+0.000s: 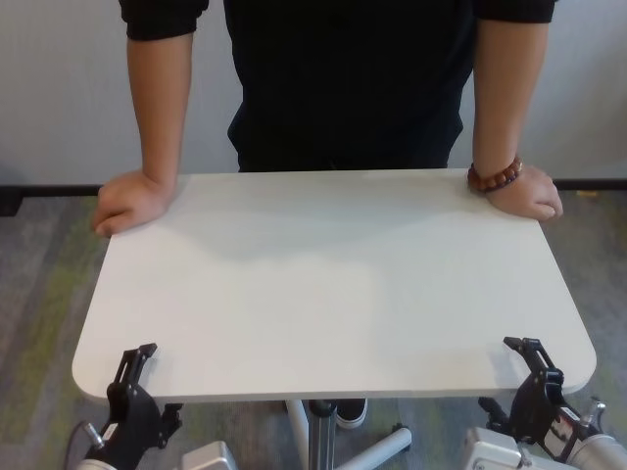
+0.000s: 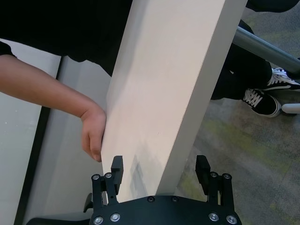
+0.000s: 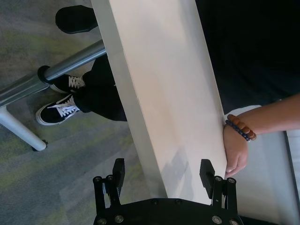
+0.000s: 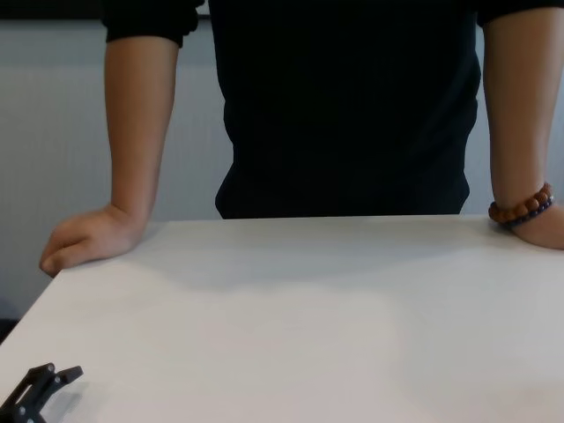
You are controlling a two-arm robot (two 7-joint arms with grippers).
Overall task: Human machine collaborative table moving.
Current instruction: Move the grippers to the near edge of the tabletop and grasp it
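Note:
The white table [image 1: 333, 284] stands between me and the human [image 1: 343, 88], who is in a black shirt. His hands rest on the two far corners, one at the left [image 1: 132, 201] and one with a beaded bracelet [image 1: 494, 176] at the right. My left gripper [image 1: 137, 364] is at the near left corner and my right gripper [image 1: 531, 360] at the near right corner. In the left wrist view the left gripper [image 2: 160, 166] is open and straddles the tabletop edge [image 2: 183, 117]. The right gripper [image 3: 162, 168] straddles the edge [image 3: 140, 126] the same way.
The grey pedestal leg [image 1: 318, 431] and its base tubes [image 3: 70, 65] stand under the table. The human's black-and-white sneakers [image 3: 56, 110] are beside the base. Grey-green carpet [image 1: 39, 294] lies all round, with a pale wall [image 1: 59, 98] behind the human.

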